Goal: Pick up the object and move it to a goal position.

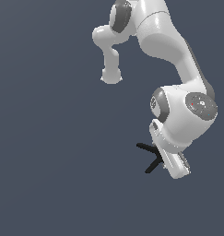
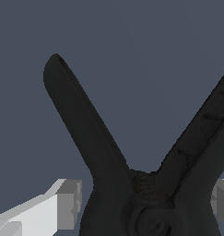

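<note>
Clamp between the fingers, handles splayed away from the wrist

In the wrist view you see, going left to right, one pale finger pad, then the black spring clamp filling the gap, then the other pad at the far edge; the fingers sit on either side of the clamp's pivot body, the compact middle part that offers a firmer hold than the thin handles. Whether the pads actually press on it you cannot tell, since a sliver of space shows beside the near pad. In the exterior view the clamp pokes out just beside the hand, with the background plain around it. No goal marker shows, so judge the carry as not yet done.
</note>
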Controlling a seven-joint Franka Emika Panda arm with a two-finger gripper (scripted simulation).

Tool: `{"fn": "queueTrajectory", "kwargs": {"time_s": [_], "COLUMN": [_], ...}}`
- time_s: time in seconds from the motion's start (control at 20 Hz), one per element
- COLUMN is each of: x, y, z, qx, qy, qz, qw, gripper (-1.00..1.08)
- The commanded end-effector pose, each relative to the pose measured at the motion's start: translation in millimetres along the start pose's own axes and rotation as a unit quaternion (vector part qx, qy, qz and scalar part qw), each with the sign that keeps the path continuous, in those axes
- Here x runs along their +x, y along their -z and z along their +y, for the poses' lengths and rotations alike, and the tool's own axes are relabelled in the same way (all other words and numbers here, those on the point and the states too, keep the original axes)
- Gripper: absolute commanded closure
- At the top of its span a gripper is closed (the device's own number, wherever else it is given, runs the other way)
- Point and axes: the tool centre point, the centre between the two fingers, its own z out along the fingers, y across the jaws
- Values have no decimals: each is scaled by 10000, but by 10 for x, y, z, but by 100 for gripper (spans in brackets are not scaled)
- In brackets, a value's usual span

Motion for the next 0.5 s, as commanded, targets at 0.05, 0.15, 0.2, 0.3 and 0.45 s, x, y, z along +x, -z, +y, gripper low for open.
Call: {"fn": "queueTrajectory", "kwargs": {"time_s": [0.05,0.15,0.2,0.3,0.45], "x": [-53,-74,-83,-97,-110], "y": [83,111,123,140,157], "z": [-80,-110,-123,-144,-164], "qx": [6,6,6,5,5], "qy": [-2,-2,-2,-2,-2], "qz": [-3,-3,-3,-5,-5], "qw": [10000,10000,10000,10000,10000], "gripper": [108,108,108,108,108]}}
